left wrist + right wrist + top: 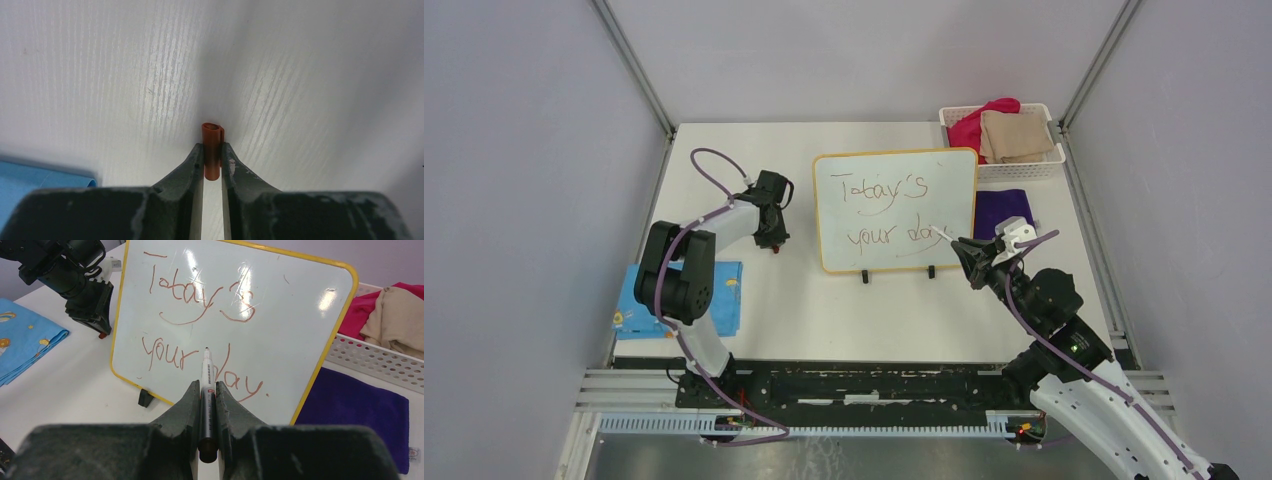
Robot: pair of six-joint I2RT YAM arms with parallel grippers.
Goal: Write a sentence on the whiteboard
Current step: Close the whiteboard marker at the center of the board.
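**Right gripper** (206, 390) (965, 251): fingers pressed onto a marker (207, 371), gripping its barrel from both sides. The marker is slim, with a white upper part and a dark tip, and points away from the wrist at the whiteboard (300, 315) (949, 180). From above, the tip lies at the right end of the lower line of writing. Whether it touches the board cannot be told.

**Left gripper** (212, 152) (772, 238): fingers nearly together, pinching a small orange-red cap (212, 134) between the tips. It hangs low over the bare table (100, 75) (824, 315), just left of the whiteboard's left edge. Whether the cap touches the table cannot be told.

**Whiteboard**: glossy white with rounded corners and a yellow frame. It stands tilted back on two black feet (864, 277) at mid-table, between the two grippers.

**Sentence** (195, 292) (879, 190): thin reddish-brown cursive in two lines, "Today's" above and "your day" below, with a dot after the last word.

**Blue cloth** (724, 300) (25, 340): printed with small figures, flat at the table's near left edge, partly under the left arm.

**Purple cloth** (1002, 208) (360, 410): flat on the table, just right of the whiteboard.

**Basket** (1024, 171) (380, 362): white and perforated, at the far right corner beyond the purple cloth. It holds a pink cloth (969, 128) and a beige cloth (1016, 135).
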